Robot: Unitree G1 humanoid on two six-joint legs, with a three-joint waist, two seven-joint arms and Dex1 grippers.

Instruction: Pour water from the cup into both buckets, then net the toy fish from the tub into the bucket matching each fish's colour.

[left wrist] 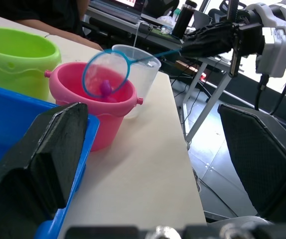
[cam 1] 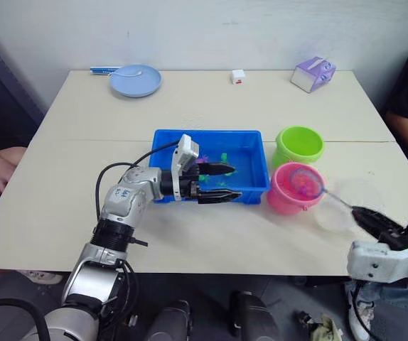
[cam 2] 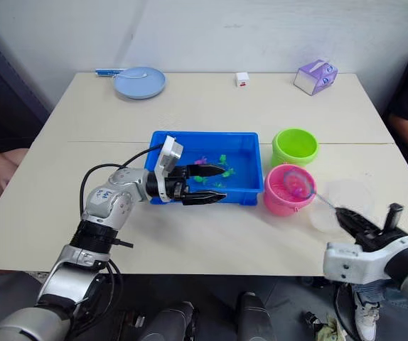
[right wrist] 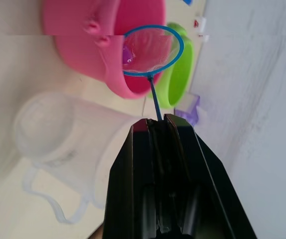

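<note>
The right gripper (cam 1: 369, 216), pinching the blue-hooped mesh net's (cam 1: 307, 180) thin handle, holds a magenta fish over the pink plastic bucket (cam 1: 291, 193) near the table's right edge (tip the hoop fully). The left gripper (cam 1: 222, 182) is spread over the blue tub (cam 1: 250, 142).

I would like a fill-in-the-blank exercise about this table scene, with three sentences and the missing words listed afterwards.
1. The hoop of the net hangs over the ____ bucket.
2. The net's handle is held by the ____ gripper, jaws shut on it.
3. The left gripper, jaws open, is at the near rim of the blue ____, where green toy fish lie.

Missing words: pink; right; tub
</note>
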